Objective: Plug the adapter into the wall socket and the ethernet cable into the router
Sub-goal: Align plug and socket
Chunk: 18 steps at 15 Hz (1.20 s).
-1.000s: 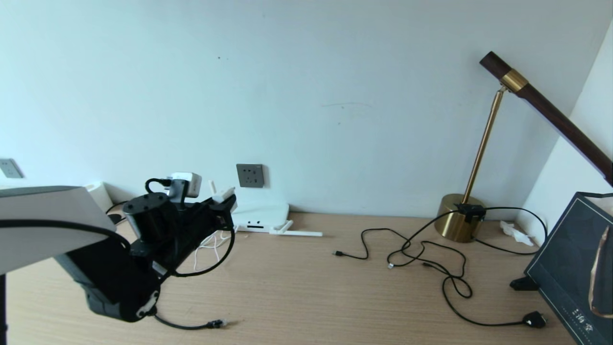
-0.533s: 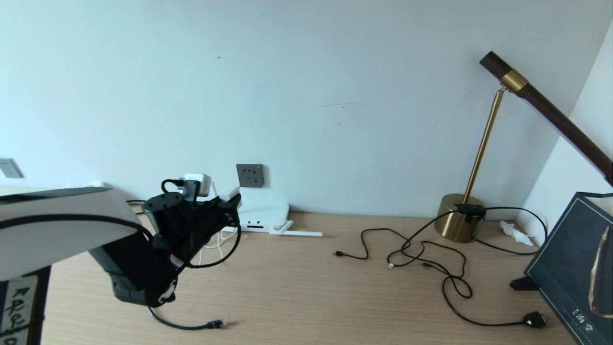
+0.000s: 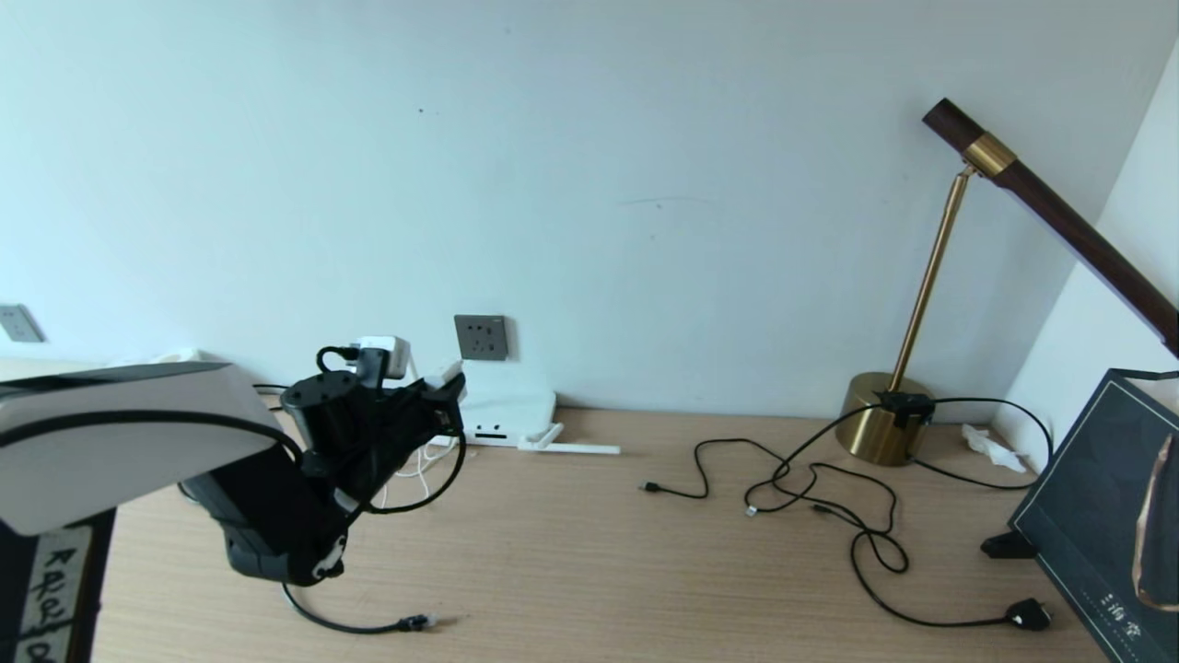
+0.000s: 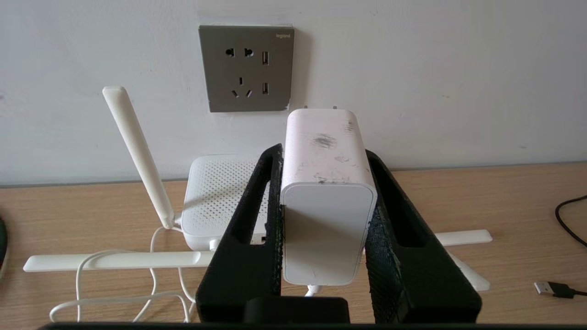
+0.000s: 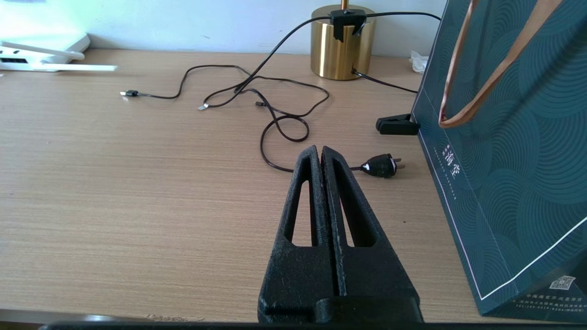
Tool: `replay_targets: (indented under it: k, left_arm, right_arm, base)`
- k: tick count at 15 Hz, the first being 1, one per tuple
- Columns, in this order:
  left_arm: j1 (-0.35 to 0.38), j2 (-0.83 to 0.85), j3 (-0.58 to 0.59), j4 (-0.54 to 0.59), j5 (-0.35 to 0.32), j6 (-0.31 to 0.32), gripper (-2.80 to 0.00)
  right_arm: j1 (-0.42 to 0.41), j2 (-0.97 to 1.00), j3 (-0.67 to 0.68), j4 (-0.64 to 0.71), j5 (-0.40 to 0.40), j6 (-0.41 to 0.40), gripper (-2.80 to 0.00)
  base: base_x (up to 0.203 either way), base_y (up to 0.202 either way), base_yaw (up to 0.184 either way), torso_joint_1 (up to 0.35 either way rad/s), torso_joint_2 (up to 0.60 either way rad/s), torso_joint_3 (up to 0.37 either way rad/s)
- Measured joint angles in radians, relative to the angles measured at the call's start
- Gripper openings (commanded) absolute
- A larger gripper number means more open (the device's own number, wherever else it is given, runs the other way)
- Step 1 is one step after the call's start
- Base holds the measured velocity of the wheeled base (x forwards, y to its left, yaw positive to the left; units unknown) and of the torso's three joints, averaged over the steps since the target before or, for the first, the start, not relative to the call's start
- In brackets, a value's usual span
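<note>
In the head view, the left gripper (image 3: 405, 364) holds the adapter (image 3: 385, 355) up above the table (image 3: 589, 571), left of the wall socket (image 3: 481, 337) and not yet at it; the router (image 3: 505, 414) lies flat against the wall beneath the socket, and the ethernet cable (image 3: 368, 626) lies on the table near the front edge, its clip end free. To the right stand a brass lamp (image 3: 884, 428) and a dark teal bag (image 3: 1105, 534) with pale writing too small to read. The left wrist view shows what the head view cannot: the adapter (image 4: 326, 201) clamped between both black fingers (image 4: 247, 238), prongs toward the wall socket (image 4: 247, 68), whose top corner carries a small brand mark I cannot read with certainty. The right wrist view shows the right gripper (image 5: 322, 158) closed on nothing over the table, a black plug (image 5: 380, 165) just beyond it, and the bag (image 5: 513, 160) with Chinese characters and a QR code.
</note>
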<state>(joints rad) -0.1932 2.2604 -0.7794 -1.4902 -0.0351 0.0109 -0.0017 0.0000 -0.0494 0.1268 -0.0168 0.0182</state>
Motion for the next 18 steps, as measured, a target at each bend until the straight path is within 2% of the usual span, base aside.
replay_targets:
  k: [18]
  left_arm:
    - [0.018,0.029,-0.011,-0.002,0.001,0.0,-2.8]
  right_arm:
    - [0.0,0.0,0.001,0.0,0.0,0.0,-2.8]
  base:
    - [0.0,0.0,0.0,0.0,0.0,0.0]
